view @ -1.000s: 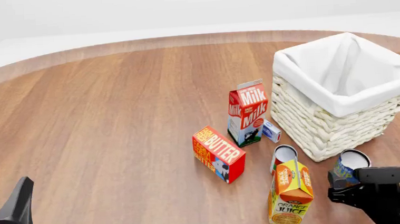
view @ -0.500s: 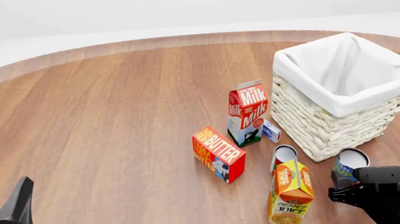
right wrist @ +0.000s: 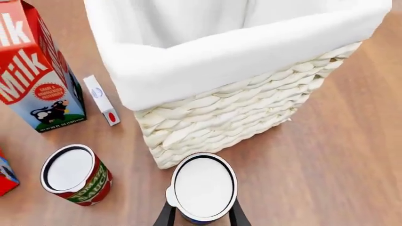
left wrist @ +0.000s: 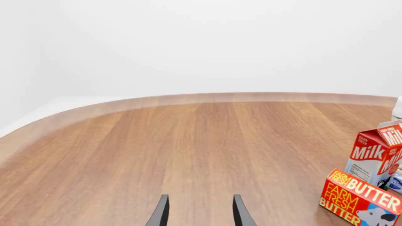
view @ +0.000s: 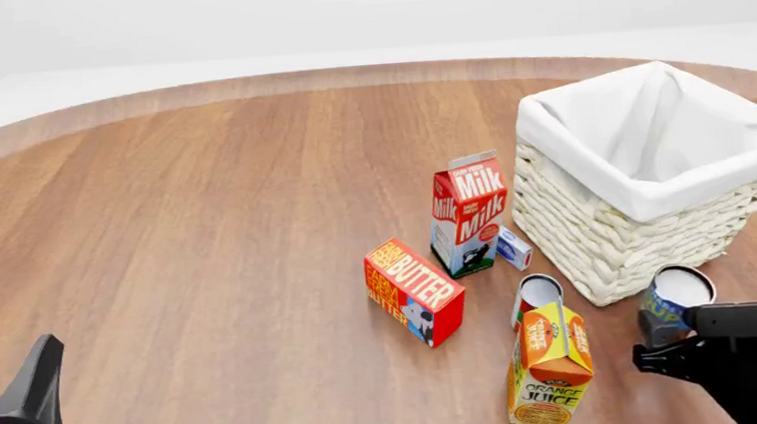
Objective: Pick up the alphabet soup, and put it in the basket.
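The alphabet soup [view: 676,303], a blue-labelled can with a silvery-white top, is gripped by my right gripper [view: 682,337] just in front of the basket's near corner. In the right wrist view the can [right wrist: 204,185] sits between the two fingers [right wrist: 165,216], beside the woven wall of the basket [right wrist: 251,117]. The basket [view: 620,240] is large, cream-white, with a white liner, at the right. My left gripper [view: 25,402] is open and empty at the near left; its fingers [left wrist: 161,214] frame bare wood.
A milk carton [view: 466,211], a small white-blue box [view: 513,248], a butter box [view: 414,289], a red-labelled can [view: 538,296] and an orange juice carton [view: 549,365] stand left of the basket and my right gripper.
My right gripper has moved to the right and a little up with the alphabet soup in it, closer to the basket's corner. The left arm has not moved.
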{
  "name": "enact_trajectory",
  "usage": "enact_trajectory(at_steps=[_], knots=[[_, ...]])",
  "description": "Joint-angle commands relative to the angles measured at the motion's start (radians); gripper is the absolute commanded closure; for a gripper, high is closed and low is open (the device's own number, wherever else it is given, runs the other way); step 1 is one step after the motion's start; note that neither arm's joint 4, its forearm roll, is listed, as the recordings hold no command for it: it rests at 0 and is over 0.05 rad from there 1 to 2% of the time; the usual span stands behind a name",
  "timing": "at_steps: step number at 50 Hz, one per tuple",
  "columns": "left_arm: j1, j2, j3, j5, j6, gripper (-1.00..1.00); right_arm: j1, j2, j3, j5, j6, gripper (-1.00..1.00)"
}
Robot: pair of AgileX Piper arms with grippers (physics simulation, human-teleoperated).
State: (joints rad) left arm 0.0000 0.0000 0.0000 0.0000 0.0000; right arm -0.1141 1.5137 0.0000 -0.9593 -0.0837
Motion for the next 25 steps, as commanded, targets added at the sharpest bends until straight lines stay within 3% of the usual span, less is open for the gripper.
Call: enact_trajectory(at_steps=[1, 14, 25], knots=[[0.0, 0.0, 0.0, 0.0, 0.0, -1.0, 0.005, -0.171, 0.0, 0.148, 0.012, 1.0], [0.0, 0.0, 0.0, 0.0, 0.0, -1.0, 0.01, -0.383, 0.0, 0.336, 0.005, 1.0], [0.0, 0.0, 0.0, 0.0, 0.0, -1.0, 0.021, -0.466, 0.0, 0.398, -0.007, 1.0]])
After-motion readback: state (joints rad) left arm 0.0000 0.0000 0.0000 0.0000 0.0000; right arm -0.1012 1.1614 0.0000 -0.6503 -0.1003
